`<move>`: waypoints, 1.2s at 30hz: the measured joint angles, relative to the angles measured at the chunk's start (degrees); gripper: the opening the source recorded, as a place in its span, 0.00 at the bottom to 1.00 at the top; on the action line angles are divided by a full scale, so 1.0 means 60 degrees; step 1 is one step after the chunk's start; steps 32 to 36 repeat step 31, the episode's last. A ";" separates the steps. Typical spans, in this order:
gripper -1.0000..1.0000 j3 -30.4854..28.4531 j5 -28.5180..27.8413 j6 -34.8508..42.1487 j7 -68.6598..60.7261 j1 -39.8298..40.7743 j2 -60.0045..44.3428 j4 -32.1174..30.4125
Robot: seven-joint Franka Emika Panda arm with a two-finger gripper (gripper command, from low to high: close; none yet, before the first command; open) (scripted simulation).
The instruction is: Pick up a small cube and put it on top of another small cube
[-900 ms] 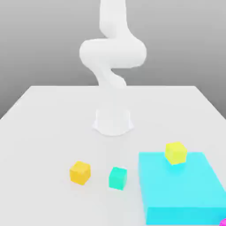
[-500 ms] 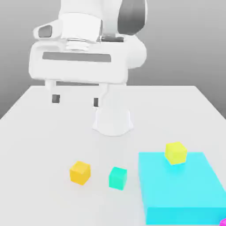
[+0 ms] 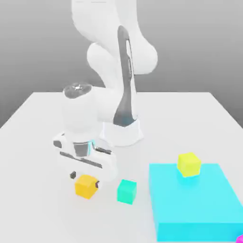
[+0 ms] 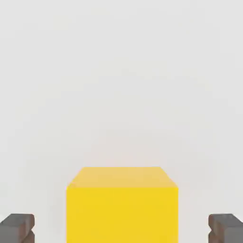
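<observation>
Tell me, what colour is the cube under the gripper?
Yellow-orange cube; the hand view shows it best.

A plain white desk carries everything here. Directly below the claw, between its spread fingers, an orange-yellow cube sits flat on the desk; the hand view shows it clear of both fingertips. Just beside the claw, toward the exterior view's right, a small green cube rests on the desk, apart from the orange-yellow one. Farther that way lies a large cyan block. Behind the claw, the arm's white base stands on the desk.
</observation>
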State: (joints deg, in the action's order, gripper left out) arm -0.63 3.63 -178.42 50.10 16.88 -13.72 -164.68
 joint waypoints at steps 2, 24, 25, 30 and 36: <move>0.00 0.0001 -0.0012 -0.0001 0.0012 0.0000 0.0000 0.0000; 0.00 0.1427 -0.0300 0.2939 0.1912 -0.1989 0.3207 -0.0255; 0.00 0.1430 -0.0427 0.2635 0.2008 -0.1967 0.2883 -0.0237; 1.00 0.1306 -0.0909 0.1713 0.2349 -0.1963 0.1901 -0.0186; 1.00 0.1306 -0.0909 0.1713 0.2349 -0.1963 0.1901 -0.0186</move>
